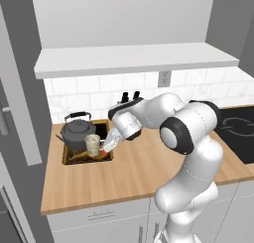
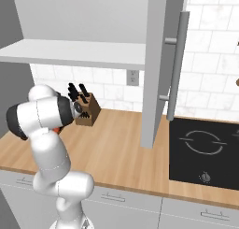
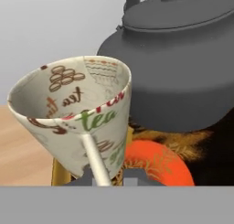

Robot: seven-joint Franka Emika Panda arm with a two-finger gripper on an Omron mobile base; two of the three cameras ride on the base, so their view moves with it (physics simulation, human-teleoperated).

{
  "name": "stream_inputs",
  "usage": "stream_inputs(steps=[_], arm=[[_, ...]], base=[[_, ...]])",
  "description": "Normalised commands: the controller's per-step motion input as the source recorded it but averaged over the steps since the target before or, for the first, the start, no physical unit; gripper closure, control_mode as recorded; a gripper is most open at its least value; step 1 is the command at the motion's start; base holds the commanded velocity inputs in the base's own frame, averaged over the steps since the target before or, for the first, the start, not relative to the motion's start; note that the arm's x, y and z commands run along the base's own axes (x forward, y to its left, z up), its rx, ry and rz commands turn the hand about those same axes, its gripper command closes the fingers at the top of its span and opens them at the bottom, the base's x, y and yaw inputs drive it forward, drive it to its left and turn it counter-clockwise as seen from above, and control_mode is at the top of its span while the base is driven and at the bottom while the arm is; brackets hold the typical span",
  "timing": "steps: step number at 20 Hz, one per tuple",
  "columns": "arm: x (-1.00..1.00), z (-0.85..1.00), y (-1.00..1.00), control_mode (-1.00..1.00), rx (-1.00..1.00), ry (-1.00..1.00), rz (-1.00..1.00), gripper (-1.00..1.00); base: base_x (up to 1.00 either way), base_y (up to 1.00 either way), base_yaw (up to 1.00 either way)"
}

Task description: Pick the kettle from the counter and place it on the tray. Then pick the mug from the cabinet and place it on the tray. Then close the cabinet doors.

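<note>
Our end effector [image 1: 106,147] is clamped on the small cream patterned mug [image 1: 93,144], holding it low over the wooden-rimmed tray [image 1: 87,159] on the light wooden worktop [image 1: 129,172]. The squat dark grey kettle [image 1: 78,133] sits right beside it on the tray. We figure the mug could bump the kettle or tip on release, and the grey cabinet door [image 2: 155,64] is open yet.
</note>
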Motion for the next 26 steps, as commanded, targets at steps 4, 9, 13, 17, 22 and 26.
stream_inputs(steps=[4,9,13,17,22,26], arm=[[-0.16,0.0,-0.12,-1.0,-0.05,0.0,-0.11,1.0],[-0.03,-0.03,-0.11,-1.0,-0.07,0.0,-0.1,1.0],[0.01,-0.08,-0.03,-1.0,-0.06,0.0,-0.05,1.0],[0.05,-0.13,0.0,-1.0,-0.03,0.0,0.0,1.0],[0.14,-0.12,0.0,-1.0,-0.01,-0.01,0.0,1.0],[0.07,-0.1,0.0,-1.0,0.0,-0.05,0.0,1.0]], base=[[0.0,0.0,0.0],[0.0,0.0,0.0],[0.0,0.0,0.0],[0.0,0.0,0.0],[0.0,0.0,0.0],[0.0,0.0,0.0]])
